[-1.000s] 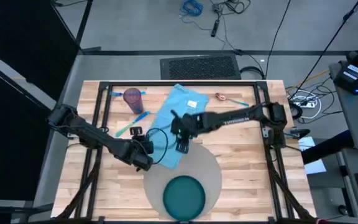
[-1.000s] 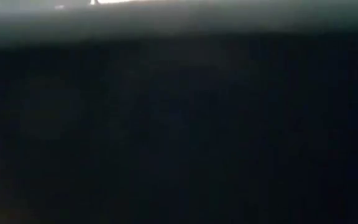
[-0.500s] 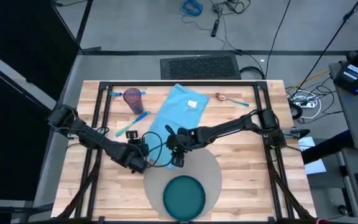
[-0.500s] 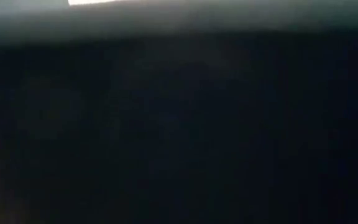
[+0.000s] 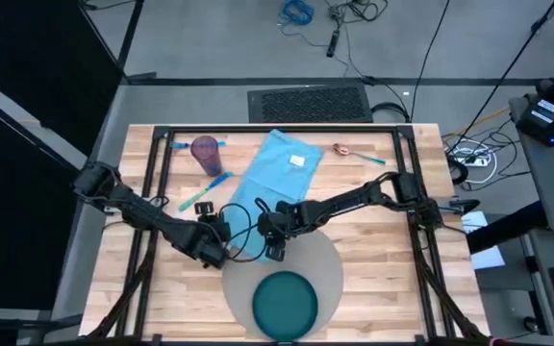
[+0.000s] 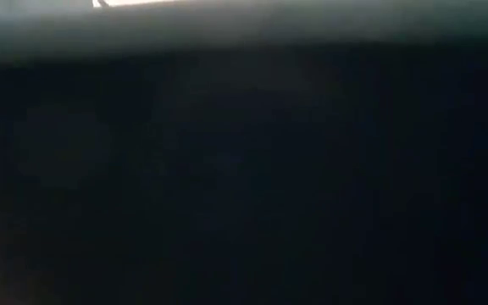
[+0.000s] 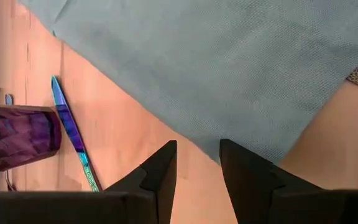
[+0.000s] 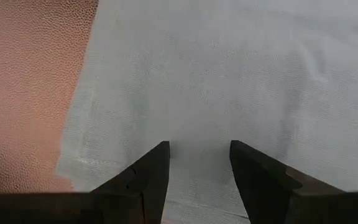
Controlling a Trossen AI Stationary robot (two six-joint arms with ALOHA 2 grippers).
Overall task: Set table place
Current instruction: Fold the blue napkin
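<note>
The right gripper (image 5: 273, 252) had been lowered, jaws parted and empty, onto the napkin's (image 5: 279, 171) near corner, beside the placemat (image 5: 327, 258) at the table's (image 5: 383, 288) front edge; the left gripper (image 5: 221, 252) was open and empty too, suggesting a napkin grasp.

Open claw (image 7: 197, 163) above napkin (image 7: 216, 68) edge

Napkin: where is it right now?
In the high view the light blue napkin lies diagonally at the table's centre, between the purple cup and the spoon, its near corner overlapping the grey placemat beside both grippers.
</note>
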